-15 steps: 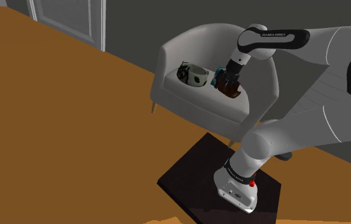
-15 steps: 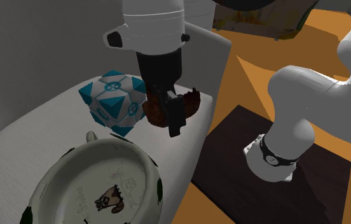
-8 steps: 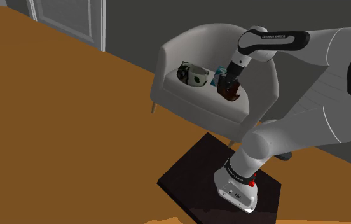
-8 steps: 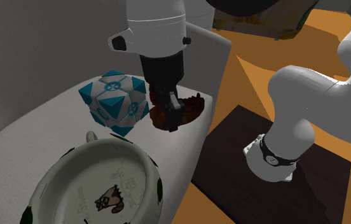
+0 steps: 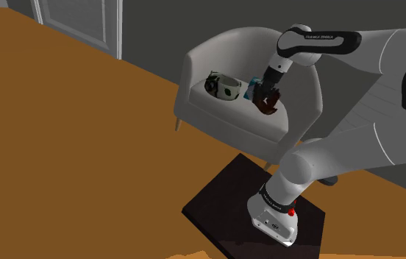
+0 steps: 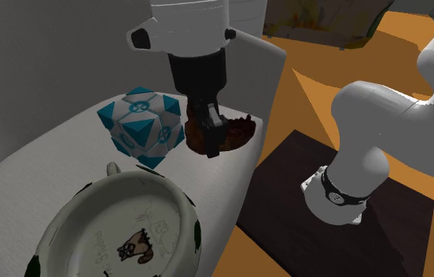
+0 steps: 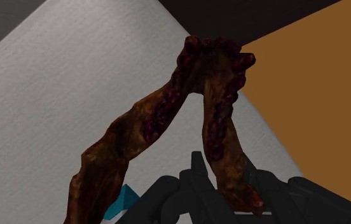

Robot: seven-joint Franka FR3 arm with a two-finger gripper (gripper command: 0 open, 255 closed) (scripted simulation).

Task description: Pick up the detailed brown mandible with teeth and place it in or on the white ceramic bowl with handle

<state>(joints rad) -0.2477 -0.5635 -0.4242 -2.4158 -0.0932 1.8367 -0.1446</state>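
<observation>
Gripping one branch of the dark reddish-brown, rough V-shaped jawbone (image 7: 161,118), the black two-finger tool (image 6: 211,143) is clamped shut on it at the centre of the second exterior view. Two knobbly arms meet at a lumpy chin, with darker bumpy rows along their inner edges. Jawbone is over the front edge of the pale grey armchair seat (image 6: 42,169); contact with it unclear. Blue-and-white cube (image 6: 141,126) just left. White bowl (image 6: 82,201) with dark green patches, cat picture and small handle at lower left, apart from jawbone.
</observation>
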